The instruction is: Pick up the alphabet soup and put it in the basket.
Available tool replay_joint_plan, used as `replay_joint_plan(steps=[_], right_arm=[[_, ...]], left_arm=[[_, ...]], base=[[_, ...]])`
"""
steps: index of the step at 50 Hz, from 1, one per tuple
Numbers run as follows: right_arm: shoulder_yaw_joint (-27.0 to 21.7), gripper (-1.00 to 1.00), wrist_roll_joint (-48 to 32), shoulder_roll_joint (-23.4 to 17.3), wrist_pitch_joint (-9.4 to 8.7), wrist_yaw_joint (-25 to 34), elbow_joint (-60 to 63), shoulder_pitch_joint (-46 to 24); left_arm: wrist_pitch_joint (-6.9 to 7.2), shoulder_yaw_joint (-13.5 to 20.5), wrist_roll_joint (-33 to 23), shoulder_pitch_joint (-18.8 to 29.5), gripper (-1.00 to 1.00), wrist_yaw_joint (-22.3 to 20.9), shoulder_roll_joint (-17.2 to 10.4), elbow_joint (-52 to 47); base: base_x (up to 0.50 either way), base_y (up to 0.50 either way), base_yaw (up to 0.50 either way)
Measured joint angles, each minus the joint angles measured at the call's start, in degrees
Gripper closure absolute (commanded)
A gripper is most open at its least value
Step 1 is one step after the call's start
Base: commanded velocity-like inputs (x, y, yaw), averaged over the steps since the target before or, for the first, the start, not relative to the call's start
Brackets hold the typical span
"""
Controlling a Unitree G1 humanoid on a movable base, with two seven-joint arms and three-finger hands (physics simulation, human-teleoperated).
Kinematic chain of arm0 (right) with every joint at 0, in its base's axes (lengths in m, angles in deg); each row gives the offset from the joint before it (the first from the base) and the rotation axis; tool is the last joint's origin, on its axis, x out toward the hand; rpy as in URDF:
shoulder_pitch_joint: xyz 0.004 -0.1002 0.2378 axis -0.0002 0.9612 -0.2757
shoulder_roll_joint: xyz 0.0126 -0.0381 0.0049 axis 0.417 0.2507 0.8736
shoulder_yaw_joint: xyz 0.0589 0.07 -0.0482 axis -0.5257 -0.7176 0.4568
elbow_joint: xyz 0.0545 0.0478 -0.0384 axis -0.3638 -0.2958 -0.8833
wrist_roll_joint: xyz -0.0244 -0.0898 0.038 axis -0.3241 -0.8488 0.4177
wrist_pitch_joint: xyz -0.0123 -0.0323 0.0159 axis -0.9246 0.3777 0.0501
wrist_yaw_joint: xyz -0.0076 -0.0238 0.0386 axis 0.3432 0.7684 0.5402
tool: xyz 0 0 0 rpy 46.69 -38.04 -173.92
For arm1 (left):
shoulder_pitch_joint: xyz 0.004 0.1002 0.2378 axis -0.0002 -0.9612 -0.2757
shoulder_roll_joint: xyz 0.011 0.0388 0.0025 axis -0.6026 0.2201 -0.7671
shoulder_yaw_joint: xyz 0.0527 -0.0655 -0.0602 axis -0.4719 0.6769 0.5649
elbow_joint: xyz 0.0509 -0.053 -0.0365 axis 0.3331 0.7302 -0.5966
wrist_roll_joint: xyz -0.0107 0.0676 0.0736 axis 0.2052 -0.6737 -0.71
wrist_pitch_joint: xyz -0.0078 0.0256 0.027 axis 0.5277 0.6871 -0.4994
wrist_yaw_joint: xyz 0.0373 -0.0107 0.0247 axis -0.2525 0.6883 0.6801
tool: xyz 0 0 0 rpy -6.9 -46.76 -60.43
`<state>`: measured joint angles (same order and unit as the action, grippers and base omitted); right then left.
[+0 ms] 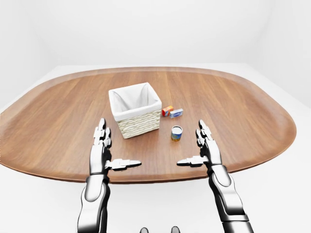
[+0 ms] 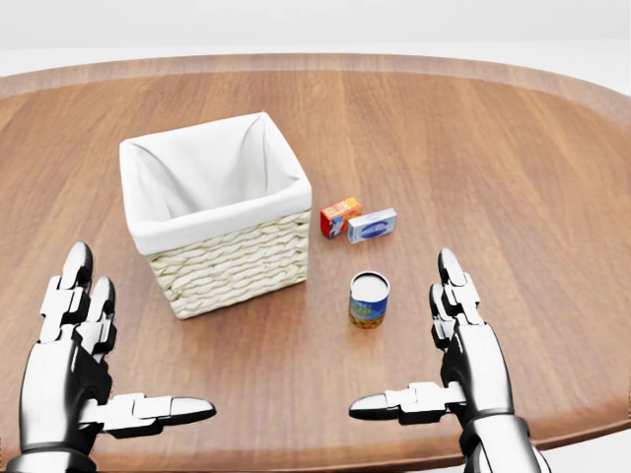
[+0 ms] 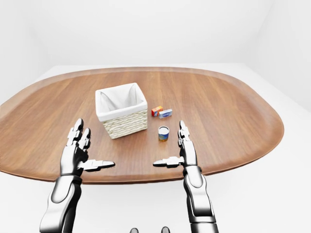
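**Two open robot hands poised over a table, soup can standing beside a basket**

A wide oval wooden table (image 1: 58,121) fills the scene against a plain white room. Near its middle sits the basket (image 2: 229,258), woven from pale wicker with a white cloth lining, its mouth open upward and nothing visible inside.

The alphabet soup (image 2: 369,300) is a small can standing upright on the table, just to the lower right of the basket in the head view, near it but not touching. It has a pale lid and a blue and yellow label.

Above the can and to the right of the basket lie two small boxes, side by side: an orange-red box (image 2: 340,217) and a blue-and-white box (image 2: 372,226).

Both hands hover at the bottom of the view, empty, fingers stretched out and thumbs pointing inward toward each other. The left hand (image 2: 84,360) is below and left of the basket. The right hand (image 2: 454,350) is below and right of it, close to the can but not touching it.

The can looks rigid and smooth, probably moderately heavy for its size. Its curved wall may slip, so a grip around the middle of the side, fingers opposite the thumb, seems soundest. The right hand is better placed for it.
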<state>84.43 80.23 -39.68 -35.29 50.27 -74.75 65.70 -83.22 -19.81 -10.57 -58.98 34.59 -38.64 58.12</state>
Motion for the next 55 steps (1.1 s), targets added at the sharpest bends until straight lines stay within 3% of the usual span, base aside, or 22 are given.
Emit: replay_joint_plan(steps=[7, 15, 27, 34, 43, 55], right_arm=[[0.03, -1.0, 0.02, 0.01, 0.11, 0.14, -0.03, 0.04], [0.21, -1.0, 0.0, 0.06, 0.25, 0.36, 0.07, 0.26], [0.7, -1.0, -0.47, 0.18, 0.82, 0.55, 0.18, 0.76], [1.03, -1.0, -0.86, 0.29, 1.19, 0.56, 0.23, 0.95], [1.32, -1.0, -1.37, 0.39, 1.83, 0.4, -0.24, 1.08], [1.41, -1.0, -2.07, 0.47, 3.56, -0.22, -2.4, 0.5]], left_arm=[[0.88, 0.62, 0.52, -5.62, -1.0, -0.43, 1.3, -10.22], [0.17, 0.75, 1.4, -12.62, -1.0, -1.18, 3.19, -20.76], [-4.31, 2.37, 4.14, -20.2, -1.0, -1.78, 6.43, -30.44], [-5.54, 3.2, 5.46, -22.43, -1.0, -2.66, 7.84, -33.62], [-6.01, 3.74, 6.3, -24.14, -1.0, -3.43, 8.94, -35.94], [-5.26, 3.31, 6.22, -24.2, -1.0, -3.53, 8.82, -36.58]], base=[[0.49, -0.09, 0.0], [0.49, -0.09, 0.0], [0.5, -0.07, 0.0], [0.49, 0.0, 0.0], [0.24, 0.01, 0.0], [0.0, 0.0, 0.0]])
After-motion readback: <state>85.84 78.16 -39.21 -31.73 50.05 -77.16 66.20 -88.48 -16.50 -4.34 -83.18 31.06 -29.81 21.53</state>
